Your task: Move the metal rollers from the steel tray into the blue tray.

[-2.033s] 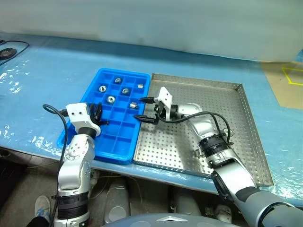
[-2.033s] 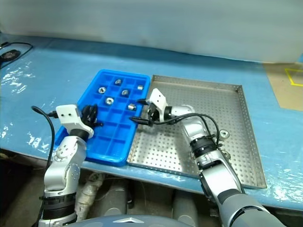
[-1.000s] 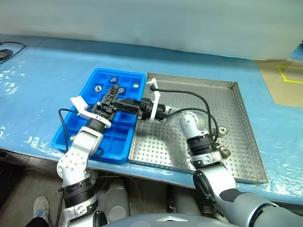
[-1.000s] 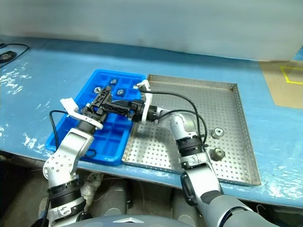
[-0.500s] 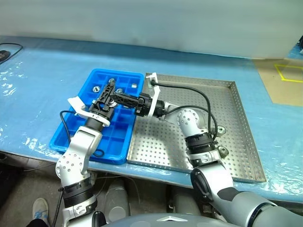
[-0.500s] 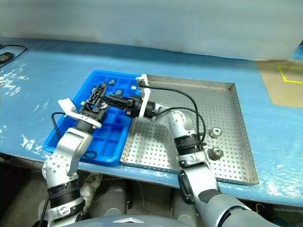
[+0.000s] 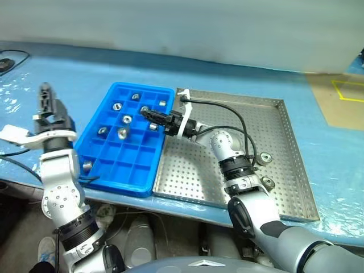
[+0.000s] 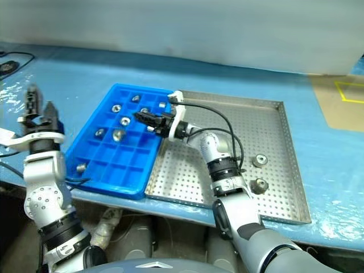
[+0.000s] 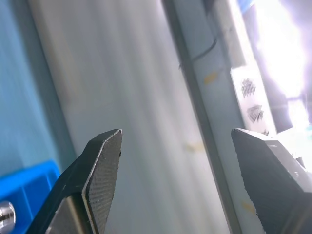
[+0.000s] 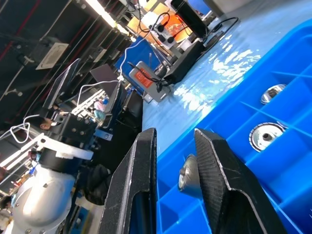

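The right gripper (image 7: 146, 114), its black fingers drawn nearly together and pinching nothing, reaches across the steel tray's (image 7: 284, 170) left rim and hovers over the upper cells of the blue tray (image 7: 108, 170). In the right wrist view a roller (image 10: 187, 171) sits in a cell just behind the narrow slot between the fingers, with two more rollers (image 10: 265, 135) in cells beyond the fingertips. Nine rollers lie scattered in the blue tray's cells, most of them below and to the left of the right gripper. Two rollers (image 7: 265, 157) remain in the steel tray, well behind that gripper, near its right rim. The left gripper (image 7: 46, 103) stands raised well left of the blue tray, its fingers (image 9: 103, 170) spread wide and empty.
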